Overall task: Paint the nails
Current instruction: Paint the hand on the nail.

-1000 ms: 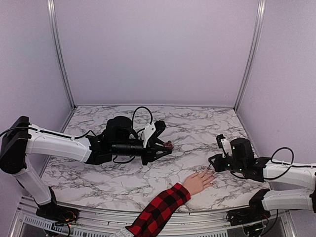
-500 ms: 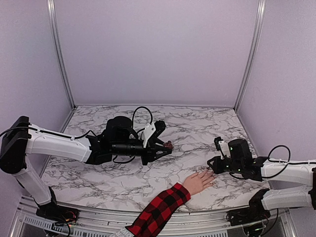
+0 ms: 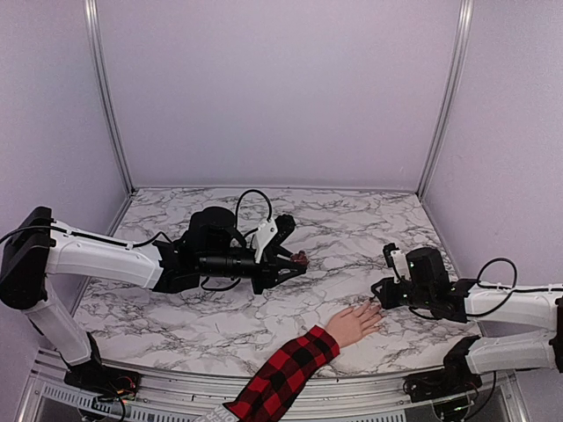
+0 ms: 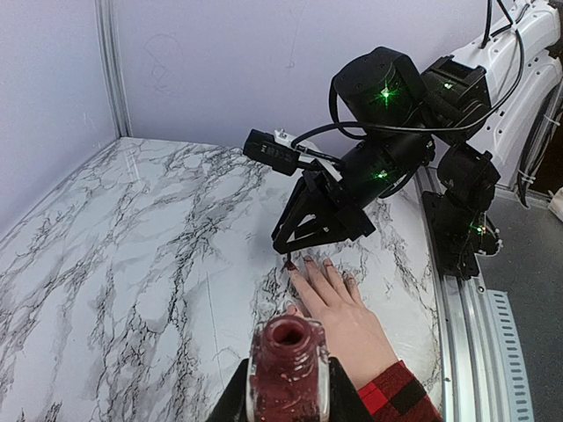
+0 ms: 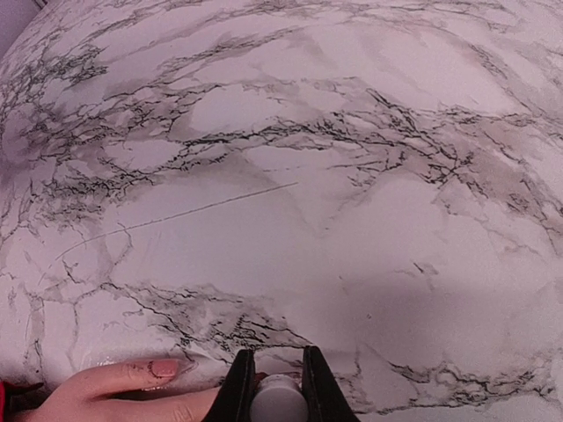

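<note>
The tiny fingernails (image 4: 327, 263) are sitting at the fingertips of a pale flesh-coloured hand (image 3: 354, 323). The hand is lying flat, palm down, near the front right of the white-and-grey veined marble-pattern worktop (image 3: 352, 229). Seen from above, the hand's long axis is running diagonally from the near edge, where a red-and-black plaid sleeve (image 3: 286, 374) is covering the forearm, up and to the right. The nails are therefore pointing toward the right arm. That arm is stretching low and nearly level across the worktop from the right. Its black right end effector (image 3: 380, 291) is angling down just beyond the fingertips, with its fingers pressed together on a white cylindrical cap (image 5: 276, 391). In the left wrist view a thin dark brush tip (image 4: 288, 264) is meeting the end of the leftmost finger, though whether it is touching the nail is too small to tell. The left arm is reaching level toward the worktop's middle, well apart from the hand. The left end effector (image 3: 295, 261) is pinching a small dark-red glass polish bottle (image 4: 287, 369), which is standing upright with its round neck open.
</note>
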Action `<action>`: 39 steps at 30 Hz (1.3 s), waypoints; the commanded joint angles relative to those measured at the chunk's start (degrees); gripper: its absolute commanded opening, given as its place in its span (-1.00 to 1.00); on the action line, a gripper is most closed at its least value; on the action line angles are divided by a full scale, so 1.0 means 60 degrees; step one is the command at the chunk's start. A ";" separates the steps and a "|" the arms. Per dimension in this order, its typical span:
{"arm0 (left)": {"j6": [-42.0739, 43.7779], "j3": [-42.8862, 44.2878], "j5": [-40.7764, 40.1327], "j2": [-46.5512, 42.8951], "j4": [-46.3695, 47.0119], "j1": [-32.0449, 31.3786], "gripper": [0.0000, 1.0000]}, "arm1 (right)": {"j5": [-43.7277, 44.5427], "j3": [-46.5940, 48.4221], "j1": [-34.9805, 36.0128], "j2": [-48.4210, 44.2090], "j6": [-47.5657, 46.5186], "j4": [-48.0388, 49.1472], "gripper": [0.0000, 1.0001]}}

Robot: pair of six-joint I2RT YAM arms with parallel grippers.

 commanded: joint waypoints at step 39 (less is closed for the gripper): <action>-0.0001 0.0196 0.0112 0.0014 0.0374 0.0090 -1.00 | -0.0561 -0.0003 -0.0048 -0.0791 -0.0191 0.0213 -1.00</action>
